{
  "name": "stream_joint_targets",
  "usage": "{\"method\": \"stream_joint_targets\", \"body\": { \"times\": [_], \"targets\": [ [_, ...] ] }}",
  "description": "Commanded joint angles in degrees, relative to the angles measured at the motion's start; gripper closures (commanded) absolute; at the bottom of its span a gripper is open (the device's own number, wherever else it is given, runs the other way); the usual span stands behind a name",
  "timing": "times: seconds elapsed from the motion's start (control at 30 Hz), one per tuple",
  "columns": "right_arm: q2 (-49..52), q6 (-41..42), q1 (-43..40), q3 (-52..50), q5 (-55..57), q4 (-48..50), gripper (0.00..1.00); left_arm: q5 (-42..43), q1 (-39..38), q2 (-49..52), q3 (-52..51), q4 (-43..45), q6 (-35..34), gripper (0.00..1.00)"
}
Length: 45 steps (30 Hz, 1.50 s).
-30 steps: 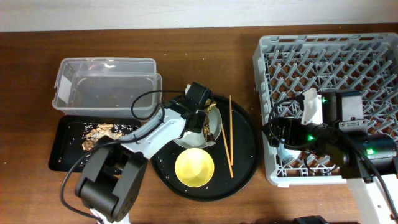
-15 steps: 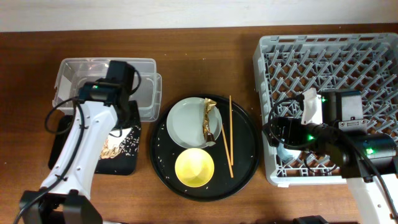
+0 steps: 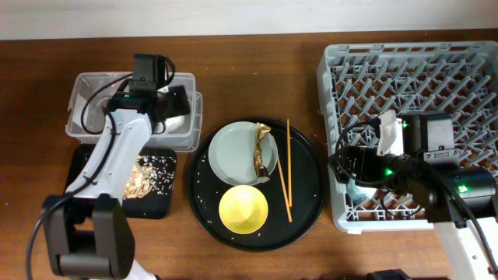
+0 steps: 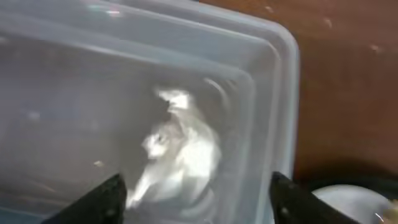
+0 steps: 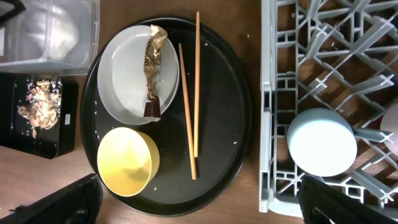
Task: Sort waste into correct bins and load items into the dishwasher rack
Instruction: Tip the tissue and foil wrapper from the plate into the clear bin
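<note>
We see the tissue (image 4: 180, 155) only as a blur: crumpled, white, lying in the clear tub (image 4: 281, 74); left gripper (image 4: 196, 180) jaws wide apart, empty

No text, label, brand, number or sign can be read in any of the views. The gold foil wrapper (image 5: 151, 68) is crinkled, and it is too small to tell if any print stands on it.
</note>
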Motion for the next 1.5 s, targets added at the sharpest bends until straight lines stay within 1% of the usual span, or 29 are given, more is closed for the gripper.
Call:
{"method": "stream_joint_targets", "body": {
  "times": [0.0,0.1,0.17,0.2,0.23,0.3,0.37,0.43,0.47,0.5,0.53,0.6,0.63,0.7,0.77,0.87,0.9,0.93,0.97,1.03,1.07,1.1,1.13,1.17,1.23,1.33,1.37,1.4,1.47],
  "targets": [
    [0.0,-0.39,0.26,0.7,-0.33,-0.07,0.0,14.32,-3.19,-3.3,2.16,-4.2,0.92,0.25],
    [0.0,-0.42,0.26,0.7,-0.31,-0.28,0.0,11.56,-13.31,-2.23,1.6,-4.85,7.3,0.24],
    [0.0,-0.42,0.26,0.7,-0.28,-0.7,0.0,6.86,-21.77,0.83,1.18,-4.17,14.62,0.21],
    [0.0,-0.39,0.26,0.7,-0.28,-0.7,0.0,4.13,-24.79,2.6,1.18,-3.52,16.39,0.2],
    [0.0,-0.42,0.26,0.7,-0.28,-0.68,0.0,2.05,-27.67,4.61,1.18,-2.51,17.27,0.17],
    [0.04,-0.39,0.26,0.7,-0.31,-0.68,0.01,-3.41,-30.97,8.02,1.18,-0.33,17.29,0.17],
    [0.09,-0.39,0.26,0.7,-0.31,-0.66,0.01,-4.94,-31.45,10.99,1.18,1.73,17.03,0.18],
    [0.17,-0.39,0.28,0.7,-0.31,-0.7,0.0,-5.33,-31.19,13.4,1.18,2.01,13.97,0.2],
    [0.26,-0.39,0.26,0.7,-0.33,-0.68,0.01,-5.33,-31.17,14.56,1.18,1.88,12.79,0.26],
    [0.35,-0.39,0.26,0.7,-0.31,-0.68,0.01,-5.35,-31.17,15.23,1.18,1.77,12.04,0.37],
    [0.52,-0.39,0.26,0.7,-0.33,-0.68,0.0,-5.35,-31.17,15.65,1.18,1.09,10.82,0.7],
    [0.68,-0.39,0.26,0.7,-0.33,-0.68,0.0,-5.35,-31.17,14.75,2.1,-1.01,9.51,0.97],
    [0.68,-0.39,0.26,0.7,-0.31,-0.68,0.01,-5.38,-31.12,13.88,3.3,-2.99,9.01,0.99],
    [0.68,-0.39,0.26,0.7,-0.31,-0.66,0.01,-5.35,-30.29,10.86,7.52,-8.2,8.0,0.99],
    [0.68,-0.39,0.26,0.7,-0.31,-0.66,0.01,-5.38,-26.25,5.77,14.8,-14.43,7.82,0.99],
    [0.68,-0.39,0.26,0.7,-0.31,-0.68,0.01,-9.14,-20.2,2.93,16.57,-15.06,7.8,0.99],
    [0.68,-0.39,0.26,0.7,-0.31,-0.68,0.01,-12.94,-15.58,2.99,16.48,-15.04,5.33,0.99],
    [0.68,-0.39,0.26,0.7,-0.31,-0.66,0.01,-13.7,-12.07,3.52,16.28,-14.93,1.92,0.99],
    [0.68,-0.39,0.26,0.7,-0.31,-0.61,0.01,-13.64,-8.63,4.15,16.28,-14.93,-4.22,0.99],
    [0.68,-0.39,0.26,0.7,-0.31,-0.5,0.01,-12.15,-3.63,5.79,16.28,-14.14,-9.7,0.99],
    [0.68,-0.39,0.26,0.7,-0.31,-0.39,0.0,-8.35,-1.2,7.63,16.28,-11.67,-10.36,0.89],
    [0.68,-0.39,0.26,0.7,-0.28,-0.39,0.0,-6.05,0.02,9.4,16.28,-9.09,-10.34,0.44],
    [0.68,-0.39,0.26,0.7,-0.31,-0.42,0.01,-5.49,0.63,10.32,16.31,-7.61,-10.32,0.19],
    [0.68,-0.39,0.26,0.7,-0.31,-0.44,0.01,-5.38,0.96,10.29,16.35,-7.65,-10.14,0.15],
    [0.68,-0.39,0.26,0.7,-0.28,-0.35,0.0,-0.74,1.05,8.2,18.03,-10.01,-5.31,0.15],
    [0.66,-0.42,0.26,0.7,-0.31,-0.04,0.0,3.96,0.02,0.04,21.35,-20.72,-2.84,0.15],
    [0.61,-0.42,0.26,0.7,-0.31,-0.07,0.0,9.66,-1.66,-4.9,21.35,-24.39,6.69,0.2],
    [0.52,-0.42,0.26,0.7,-0.31,-0.07,0.0,11.26,-2.82,-7.04,21.35,-26.73,10.32,0.22],
    [0.52,-0.42,0.26,0.7,-0.31,-0.28,0.0,11.17,-7.13,-12.52,21.35,-33.97,14.99,0.22]
  ]
}}
